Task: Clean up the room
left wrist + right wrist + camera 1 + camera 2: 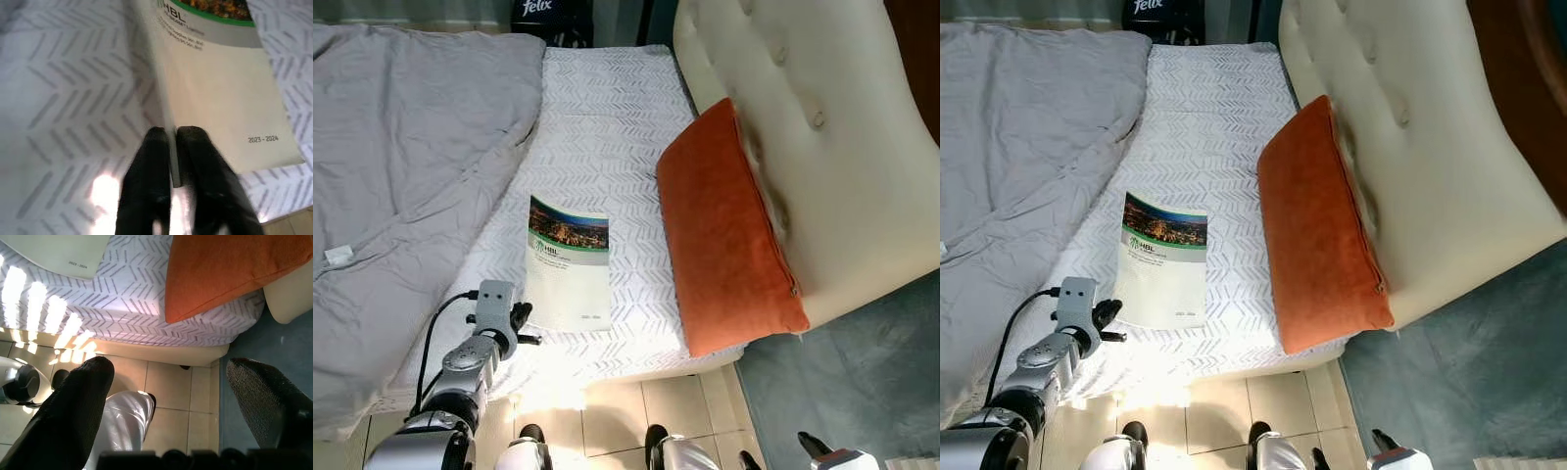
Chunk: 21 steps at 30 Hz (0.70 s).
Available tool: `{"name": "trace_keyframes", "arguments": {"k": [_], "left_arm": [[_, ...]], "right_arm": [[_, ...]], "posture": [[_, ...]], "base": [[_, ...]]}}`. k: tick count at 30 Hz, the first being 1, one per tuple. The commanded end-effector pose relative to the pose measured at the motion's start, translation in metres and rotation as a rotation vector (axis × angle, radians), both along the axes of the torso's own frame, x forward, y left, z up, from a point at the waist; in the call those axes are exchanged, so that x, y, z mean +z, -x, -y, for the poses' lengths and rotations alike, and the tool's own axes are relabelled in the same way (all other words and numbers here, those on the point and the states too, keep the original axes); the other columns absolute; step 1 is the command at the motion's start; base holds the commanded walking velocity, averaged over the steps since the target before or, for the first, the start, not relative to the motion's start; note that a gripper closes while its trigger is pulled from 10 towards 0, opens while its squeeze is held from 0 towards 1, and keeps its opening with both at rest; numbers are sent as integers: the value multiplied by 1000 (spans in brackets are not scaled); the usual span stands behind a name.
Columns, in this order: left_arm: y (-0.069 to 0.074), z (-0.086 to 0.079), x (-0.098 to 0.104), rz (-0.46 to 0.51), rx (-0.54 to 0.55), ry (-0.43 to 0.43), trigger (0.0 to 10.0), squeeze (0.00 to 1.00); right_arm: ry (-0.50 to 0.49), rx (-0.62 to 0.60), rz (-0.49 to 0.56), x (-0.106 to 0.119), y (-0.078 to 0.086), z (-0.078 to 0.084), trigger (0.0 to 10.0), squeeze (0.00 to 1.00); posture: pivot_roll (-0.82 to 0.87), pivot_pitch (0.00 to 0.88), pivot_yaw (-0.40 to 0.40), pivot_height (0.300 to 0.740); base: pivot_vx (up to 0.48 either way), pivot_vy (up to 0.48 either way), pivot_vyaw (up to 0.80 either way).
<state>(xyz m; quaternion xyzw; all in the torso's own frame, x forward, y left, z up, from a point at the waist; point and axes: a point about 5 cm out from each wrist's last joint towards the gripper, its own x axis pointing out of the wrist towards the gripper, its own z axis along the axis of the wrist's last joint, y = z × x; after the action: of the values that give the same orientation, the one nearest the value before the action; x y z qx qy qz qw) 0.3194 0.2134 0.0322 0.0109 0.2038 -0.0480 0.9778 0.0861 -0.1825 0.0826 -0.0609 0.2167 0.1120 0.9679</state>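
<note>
A white booklet (pixel 569 262) with a green-banded photo cover lies on the patterned white bedsheet (pixel 607 127) with its left edge raised, near the bed's front edge. My left gripper (pixel 522 320) is at the booklet's near left corner. In the left wrist view its two black fingers (pixel 154 147) sit close together on either side of the booklet's (pixel 220 98) thin edge, shut on it. My right gripper (pixel 168 377) hangs beside the bed over the tiled floor, open and holding nothing.
An orange pillow (pixel 720 235) leans against the cream tufted headboard (pixel 813 137) to the right of the booklet. A crumpled grey blanket (pixel 401 166) covers the bed's left side. Beige floor tiles (pixel 617 411) and blue carpet (pixel 862 372) lie below, with my feet by the bed.
</note>
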Motion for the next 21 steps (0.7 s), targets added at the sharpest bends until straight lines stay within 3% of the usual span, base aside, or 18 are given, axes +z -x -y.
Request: {"name": "trace_keyframes", "arguments": {"k": [1,11,14,16,21], "left_arm": [[10,3,-13,-49,17,8,10000,1000],[10,5,-13,-23,61,40,10000,1000],[8,1,-9,-9,57,10,10000,1000],[-3,-5,7,47,9,-52,10000,1000],[-7,-15,23,151,-41,-88,10000,1000]], "right_arm": [[2,-2,-44,-5,5,3,10000,0],[5,7,-46,-5,2,4,10000,0],[4,8,-44,-5,0,4,10000,0],[3,9,-43,-7,-3,4,10000,0],[-7,-5,-17,-13,-15,4,10000,0]], "posture": [[-349,315,-150,740],[-343,307,-160,740],[-339,304,-160,740],[-328,296,-153,740],[-247,240,-112,740]], "base": [[0,0,0],[0,0,0],[0,0,0],[0,0,0],[0,0,0]]}}
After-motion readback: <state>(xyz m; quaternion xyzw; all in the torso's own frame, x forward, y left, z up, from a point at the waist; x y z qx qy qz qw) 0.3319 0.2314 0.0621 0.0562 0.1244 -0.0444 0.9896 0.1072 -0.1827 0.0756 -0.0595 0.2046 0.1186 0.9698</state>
